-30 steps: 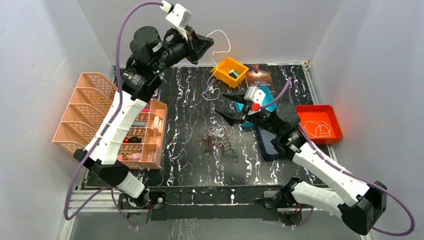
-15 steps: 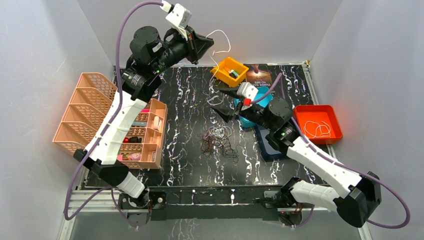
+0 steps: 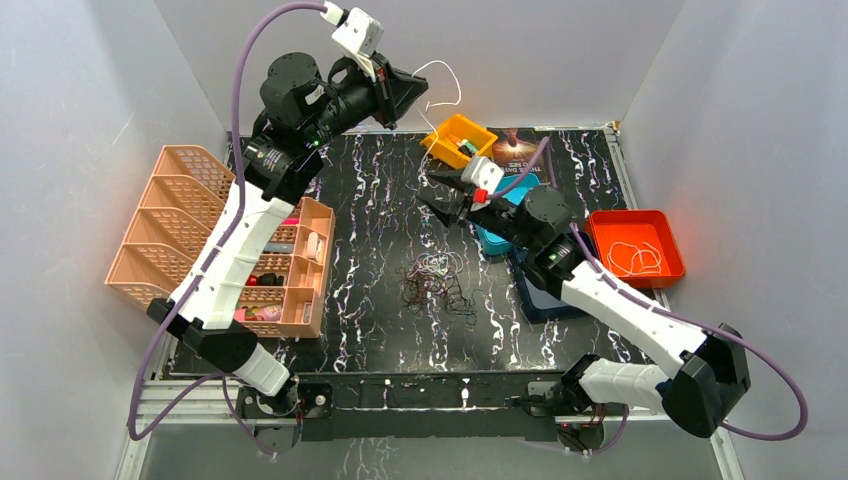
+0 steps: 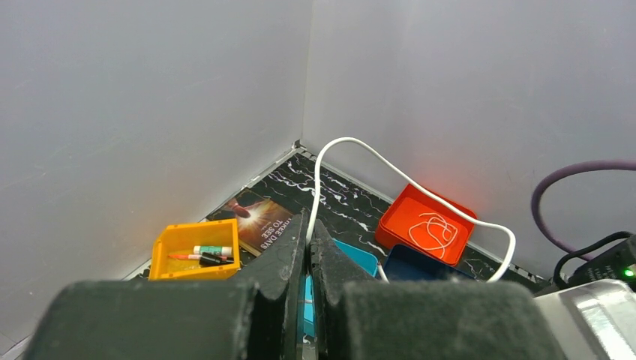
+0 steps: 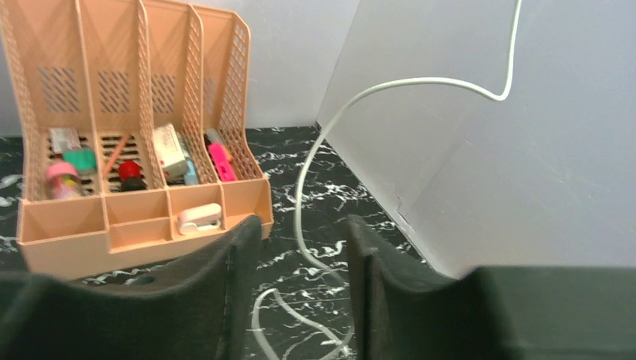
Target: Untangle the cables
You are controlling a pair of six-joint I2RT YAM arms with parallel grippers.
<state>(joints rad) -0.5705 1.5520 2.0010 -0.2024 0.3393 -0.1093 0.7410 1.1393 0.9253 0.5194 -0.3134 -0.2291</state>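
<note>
While your left gripper [image 3: 424,100] hangs high by the back wall, jaws pressed together on one white cable [image 3: 447,65], the overhead view makes that cable's thin lower run hard to follow against the marbled table [image 3: 370,210]. Your left wrist camera fills part of the gap: the white cable [image 4: 375,154] rises from between the closed fingers [image 4: 289,255] and arcs right until your own hardware cuts it off. Your right gripper [image 3: 440,195] stands partly open below. Only its wrist view shows the white cable [image 5: 300,217] hanging between the spread fingers [image 5: 232,270]; you cannot tell whether it touches either. The other cables [image 3: 435,285] lie in one clump mid-table, well apart from both grippers, their strands too fine to count. A second white cord [image 3: 635,258] lies coiled in the red tray [image 3: 665,230]. Your right arm half hides a teal tray [image 3: 497,243] and a dark blue tray [image 3: 535,298]. One yellow bin [image 3: 455,130] and one peach file rack [image 3: 165,215] stand nearby.
</note>
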